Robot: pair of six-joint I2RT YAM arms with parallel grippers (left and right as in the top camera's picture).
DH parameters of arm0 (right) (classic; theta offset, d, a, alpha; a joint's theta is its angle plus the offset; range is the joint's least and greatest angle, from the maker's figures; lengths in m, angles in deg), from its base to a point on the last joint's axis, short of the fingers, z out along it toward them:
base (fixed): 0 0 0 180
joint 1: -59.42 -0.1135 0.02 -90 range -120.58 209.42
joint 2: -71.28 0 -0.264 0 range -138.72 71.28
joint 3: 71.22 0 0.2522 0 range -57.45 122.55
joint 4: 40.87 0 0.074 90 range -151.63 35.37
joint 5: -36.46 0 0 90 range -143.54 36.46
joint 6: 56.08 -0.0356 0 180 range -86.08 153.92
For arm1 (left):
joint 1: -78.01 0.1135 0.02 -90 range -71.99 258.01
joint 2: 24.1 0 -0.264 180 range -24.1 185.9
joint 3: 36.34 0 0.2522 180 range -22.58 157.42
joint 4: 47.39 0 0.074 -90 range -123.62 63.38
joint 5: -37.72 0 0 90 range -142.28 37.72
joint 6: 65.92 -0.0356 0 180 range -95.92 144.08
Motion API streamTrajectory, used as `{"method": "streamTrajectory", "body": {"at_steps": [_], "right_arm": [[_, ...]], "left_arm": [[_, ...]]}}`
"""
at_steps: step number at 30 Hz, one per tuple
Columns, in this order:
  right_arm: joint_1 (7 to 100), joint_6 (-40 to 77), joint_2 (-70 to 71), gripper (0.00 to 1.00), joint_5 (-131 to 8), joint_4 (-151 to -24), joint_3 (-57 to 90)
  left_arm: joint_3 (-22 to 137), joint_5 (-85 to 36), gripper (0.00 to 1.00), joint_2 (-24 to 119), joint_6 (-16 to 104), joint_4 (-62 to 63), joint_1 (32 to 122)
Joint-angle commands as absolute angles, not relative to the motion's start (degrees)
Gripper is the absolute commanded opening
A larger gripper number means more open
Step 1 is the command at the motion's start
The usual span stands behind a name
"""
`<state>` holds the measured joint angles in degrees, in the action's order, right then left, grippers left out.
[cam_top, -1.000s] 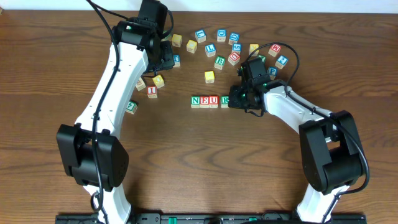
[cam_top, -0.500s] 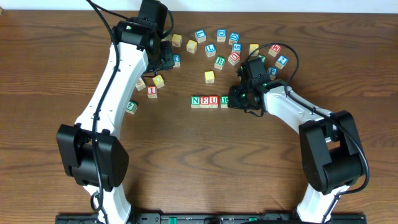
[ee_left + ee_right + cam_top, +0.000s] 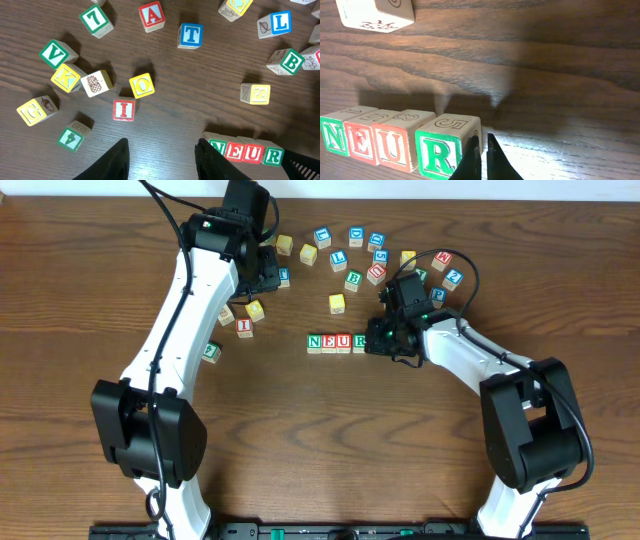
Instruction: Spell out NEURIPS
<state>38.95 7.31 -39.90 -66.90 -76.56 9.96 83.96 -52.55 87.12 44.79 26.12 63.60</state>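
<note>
Placement of the fourth letter is still under way. Four cubes stand in a nearly touching row on the counter (image 3: 300, 440) at the centre of the overhead view: N cube (image 3: 315, 342), E cube (image 3: 329, 342), U cube (image 3: 343, 342), R cube (image 3: 359, 341). The right fingers (image 3: 493, 157) are pressed nearly together, pinching nothing, at the right edge of the R cube. They are pushing it left toward U.

The left fingers (image 3: 117, 162) are spread and empty, hovering over the loose cubes left of the row. The I cube (image 3: 123, 110) lies just above them in the left wrist view, face up and well apart from the row, with a yellow O cube (image 3: 142, 85) just beside its upper right corner.

Next move, by judgement: descend on the I cube, pinch it without disturbing the O cube, and set it flush against the right side of R — once the right fingers clear that spot. S can be picked out in the left wrist view.
</note>
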Motion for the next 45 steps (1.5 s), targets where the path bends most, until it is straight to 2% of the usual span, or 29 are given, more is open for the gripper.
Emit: {"method": "streamTrajectory", "body": {"at_steps": [1,45], "right_arm": [[38.3,6.5,-40.4,0.01,-67.5,-76.4,9.6],[37.5,6.8,-40.2,0.01,-67.6,-75.2,9.7]], "left_arm": [[84.2,-53.0,0.42,86.8,44.0,26.3,63.7],[84.2,-53.0,0.42,86.8,44.0,26.3,63.7]]}}
